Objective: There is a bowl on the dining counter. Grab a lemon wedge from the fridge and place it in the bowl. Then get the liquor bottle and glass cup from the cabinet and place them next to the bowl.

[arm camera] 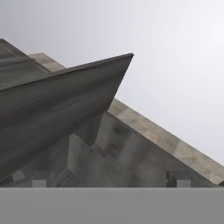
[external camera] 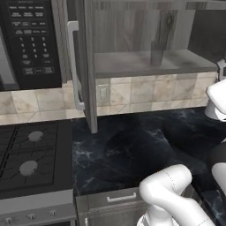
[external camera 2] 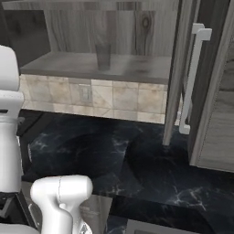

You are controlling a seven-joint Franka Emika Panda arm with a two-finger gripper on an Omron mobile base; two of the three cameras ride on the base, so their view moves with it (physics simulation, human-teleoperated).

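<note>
Standing upright on the cabinet (external camera: 132,66) shelf, near its back wall, the glass cup (external camera: 156,54) sits off to the side of the swung-open door (external camera: 84,66). Below lies the black worktop (external camera: 132,150). The gripper (arm camera: 109,179) has its fingertips (arm camera: 178,178) spread wide, holding nothing.

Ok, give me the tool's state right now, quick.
Tool: open, fingertips spread wide, nothing between them; it points toward the open cabinet.

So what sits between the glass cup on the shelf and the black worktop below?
A band of beige wall tiles with a wall socket, under the glass cup above the worktop; both base views show it.
</note>
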